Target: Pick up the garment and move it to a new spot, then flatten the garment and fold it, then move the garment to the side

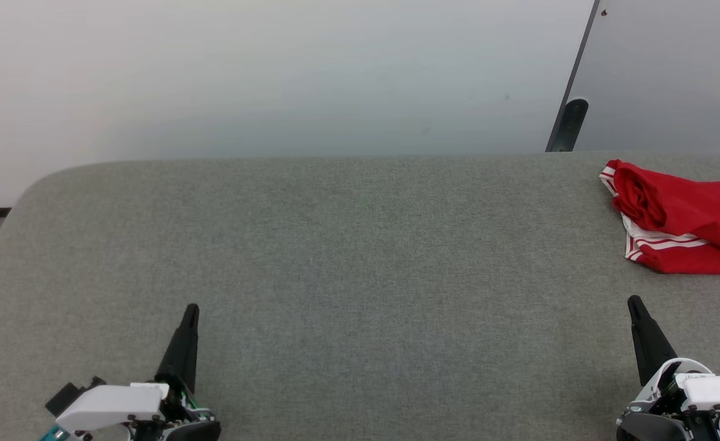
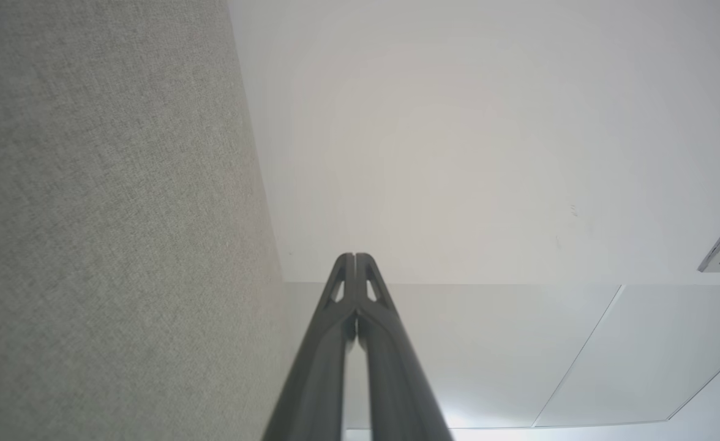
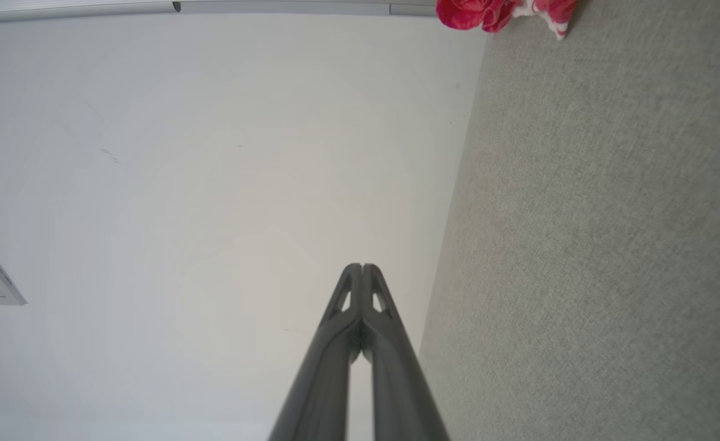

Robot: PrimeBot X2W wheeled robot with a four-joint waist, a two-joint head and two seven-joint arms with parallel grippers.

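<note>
Garment point(image 1: 690, 220): red with red-and-white striped trim, bunched at far right of grey tabletop point(image 1: 360, 275); any lettering hidden in the folds. Left pincer point(image 1: 191, 309): clenched, empty. Right pincer point(image 1: 633, 301): clenched, empty, near garment, not touching.

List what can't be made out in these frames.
- Head view: garment, right part cut off by the frame edge; full extent unknown.
- Its print: none readable; the cloth is bunched and folded over itself.
- Right wrist view: garment cropped by the top edge.
- Head view: gray surface, near edge falls below the frame.
</note>
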